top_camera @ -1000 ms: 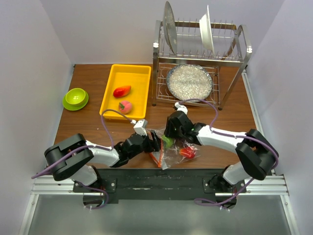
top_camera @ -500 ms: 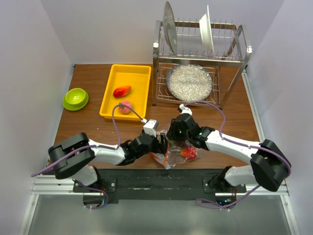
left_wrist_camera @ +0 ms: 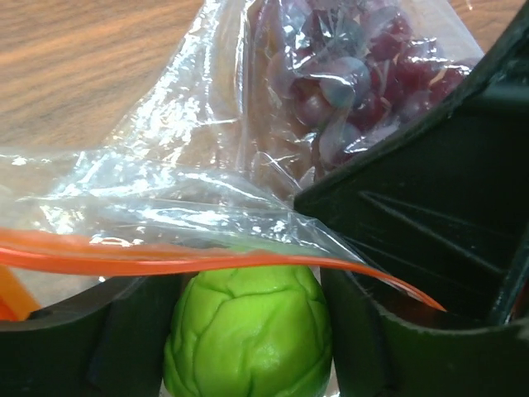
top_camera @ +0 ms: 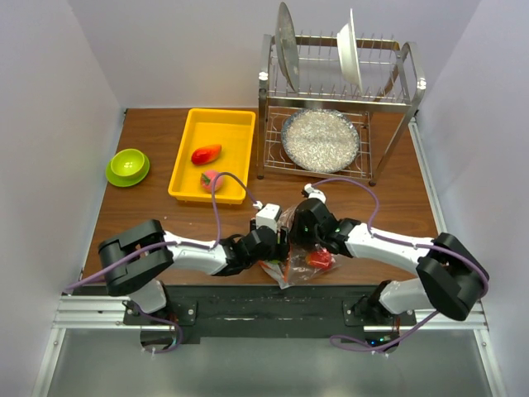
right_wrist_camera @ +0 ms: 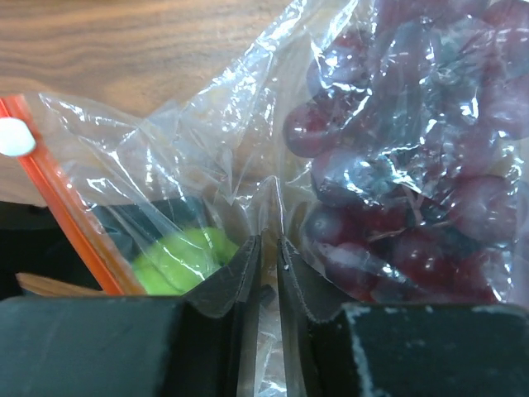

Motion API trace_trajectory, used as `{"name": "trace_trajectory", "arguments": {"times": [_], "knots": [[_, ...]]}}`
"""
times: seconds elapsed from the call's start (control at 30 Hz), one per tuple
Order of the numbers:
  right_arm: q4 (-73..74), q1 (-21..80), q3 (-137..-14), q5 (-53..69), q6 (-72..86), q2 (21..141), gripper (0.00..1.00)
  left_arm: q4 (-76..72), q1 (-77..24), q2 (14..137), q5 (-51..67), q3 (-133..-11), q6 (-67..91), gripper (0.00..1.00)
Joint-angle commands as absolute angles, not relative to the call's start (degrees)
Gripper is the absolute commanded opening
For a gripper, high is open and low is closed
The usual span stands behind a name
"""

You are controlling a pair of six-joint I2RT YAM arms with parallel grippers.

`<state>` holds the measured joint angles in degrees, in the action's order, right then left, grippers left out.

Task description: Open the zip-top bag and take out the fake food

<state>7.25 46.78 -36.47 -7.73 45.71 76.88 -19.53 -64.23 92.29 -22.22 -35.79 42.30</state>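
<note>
The zip-top bag (top_camera: pixel 299 263) lies crumpled near the table's front edge, between both grippers. My left gripper (top_camera: pixel 279 246) reaches into its mouth under the orange zip strip (left_wrist_camera: pixel 124 263). Its fingers (left_wrist_camera: pixel 413 273) are open on either side of the green round fruit (left_wrist_camera: pixel 248 331). My right gripper (top_camera: pixel 307 240) is shut on a fold of the bag's clear plastic (right_wrist_camera: pixel 266 198). The purple grape bunch (right_wrist_camera: pixel 413 165) is inside the bag, just right of that fold, and also shows in the left wrist view (left_wrist_camera: pixel 355 74). The red tomato (top_camera: pixel 318 259) sits in the bag.
A yellow tray (top_camera: pixel 186 157) at the back left holds an orange-red piece (top_camera: pixel 206 154) and a pink peach (top_camera: pixel 211 178). A lime-green bowl (top_camera: pixel 127 165) stands further left. A metal dish rack (top_camera: pixel 339 107) with plates stands at the back right.
My left gripper has moved right, from beside the bag into its mouth. The right gripper has shifted slightly toward the front, and the bag has bunched up between them.
</note>
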Motion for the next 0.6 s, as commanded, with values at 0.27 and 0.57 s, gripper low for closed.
{"name": "trace_trajectory", "arguments": {"times": [0.27, 0.57], "knots": [[9.49, 47.11, -35.68, -12.39, 45.70, 73.92, 0.17, -17.75, -64.34, 81.13, -25.57, -31.30, 43.15, 0.38], [10.28, 47.11, -36.47, -12.04, 44.83, 72.51, 0.16, -13.02, -64.34, 74.89, -21.81, -31.02, 45.52, 0.31]]}}
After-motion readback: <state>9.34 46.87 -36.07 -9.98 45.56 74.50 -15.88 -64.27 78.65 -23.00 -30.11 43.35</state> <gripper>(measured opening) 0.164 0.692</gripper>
